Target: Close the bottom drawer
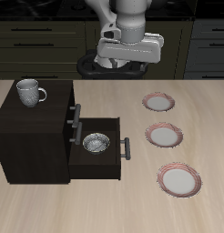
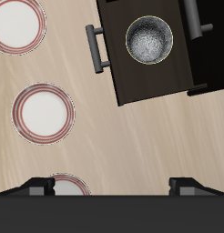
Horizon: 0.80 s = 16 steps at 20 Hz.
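The dark cabinet [image 1: 32, 136] stands on the table. Its bottom drawer [image 1: 117, 157] is pulled out toward the plates, with a grey bar handle [image 1: 126, 147] on its front. A metal bowl [image 1: 96, 142] lies inside it. In the wrist view the open drawer [image 2: 118, 77], its handle [image 2: 94, 47] and the bowl [image 2: 148, 40] show from above. My gripper [image 1: 127, 62] hangs high above the table's back, well away from the drawer. Its fingertips [image 2: 36, 187] are wide apart and hold nothing; the gripper [image 2: 112, 187] is open.
A grey mug [image 1: 30, 92] stands on top of the cabinet. The upper drawer's handle [image 1: 76, 114] sits above the open drawer. Three red-rimmed plates [image 1: 159, 102], [image 1: 164, 136], [image 1: 179, 179] lie in a row beside the drawer front; they also show in the wrist view [image 2: 44, 112].
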Tool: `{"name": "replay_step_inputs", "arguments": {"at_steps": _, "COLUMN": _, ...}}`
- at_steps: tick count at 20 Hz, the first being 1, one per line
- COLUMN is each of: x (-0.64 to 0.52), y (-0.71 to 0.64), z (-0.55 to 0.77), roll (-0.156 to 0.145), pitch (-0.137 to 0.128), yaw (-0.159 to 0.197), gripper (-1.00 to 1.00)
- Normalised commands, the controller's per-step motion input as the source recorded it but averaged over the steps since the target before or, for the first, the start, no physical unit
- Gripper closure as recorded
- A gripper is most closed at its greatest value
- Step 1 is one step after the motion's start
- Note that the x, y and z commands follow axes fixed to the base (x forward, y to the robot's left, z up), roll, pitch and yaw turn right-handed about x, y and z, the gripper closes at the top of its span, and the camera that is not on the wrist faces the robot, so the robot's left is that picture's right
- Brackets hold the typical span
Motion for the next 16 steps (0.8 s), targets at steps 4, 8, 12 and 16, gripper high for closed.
{"name": "replay_step_inputs", "arguments": {"at_steps": 4, "x": 0.12, "y": 0.11, "z": -0.07, "roll": 0.012, "pitch": -0.016, "yaw": -0.056, "gripper": -1.0}}
{"name": "replay_step_inputs", "arguments": {"at_steps": 8, "x": 0.16, "y": 0.09, "z": -0.09, "roll": -0.013, "pitch": -0.017, "yaw": -0.081, "gripper": -1.0}}
{"name": "replay_step_inputs", "arguments": {"at_steps": 12, "x": 0.17, "y": 0.09, "z": -0.04, "roll": -0.02, "pitch": -0.018, "yaw": -0.105, "gripper": -1.0}}
{"name": "replay_step_inputs", "arguments": {"at_steps": 16, "x": 0.13, "y": 0.13, "z": -0.09, "roll": 0.011, "pitch": -0.004, "yaw": -0.109, "gripper": -1.0}}
